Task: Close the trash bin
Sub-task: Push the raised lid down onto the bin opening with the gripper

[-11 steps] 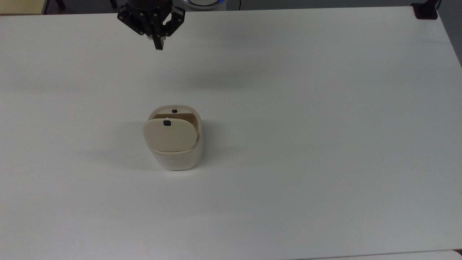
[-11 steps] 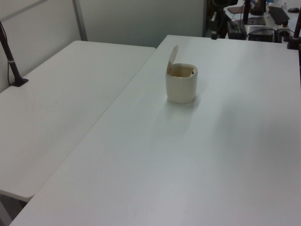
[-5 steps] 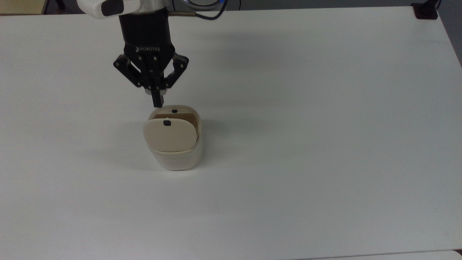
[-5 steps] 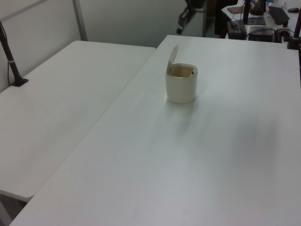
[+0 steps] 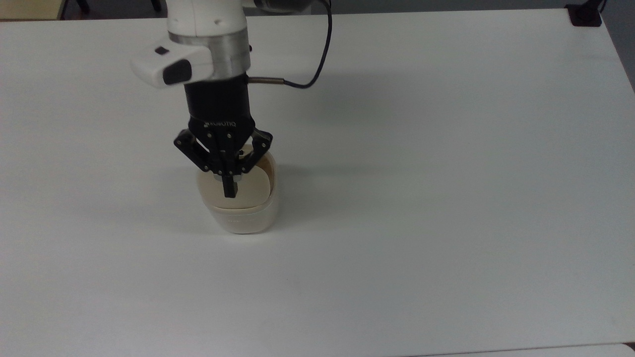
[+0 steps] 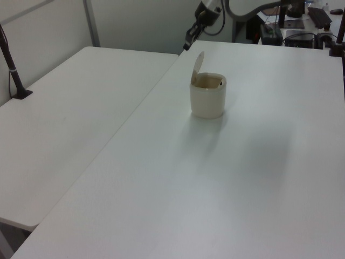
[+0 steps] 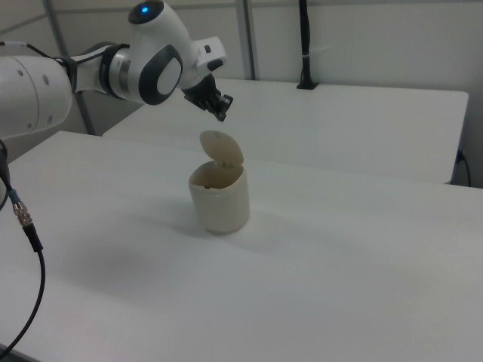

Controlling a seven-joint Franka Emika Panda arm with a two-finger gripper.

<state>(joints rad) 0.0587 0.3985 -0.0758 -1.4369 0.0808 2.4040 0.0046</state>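
The trash bin point(image 5: 244, 219) is a small cream-white tub near the middle of the white table point(image 5: 446, 198). Its beige lid point(image 5: 255, 191) stands raised on its hinge, and the bin's mouth is open. In the left view the bin point(image 6: 208, 100) has its lid point(image 6: 198, 61) tilted up at the left view's left side. In the right view the lid point(image 7: 223, 148) rises above the bin point(image 7: 220, 202). My gripper point(image 5: 229, 192) is shut and hangs over the lid in the top view. The right view puts the gripper point(image 7: 219, 113) a little above the lid's top edge, apart from it. The gripper point(image 6: 188, 42) sits behind the bin in the left view.
A black cable point(image 5: 320, 54) loops off the wrist. A black clamp point(image 5: 584, 15) sits on the table's far corner at the top view's right. A second white table point(image 6: 70, 108) adjoins at the left view's left, with a black post point(image 6: 12, 67) on it.
The arm has come from the table's far edge toward the bin. The shut gripper now hangs over the raised lid. The bin and lid have not moved.
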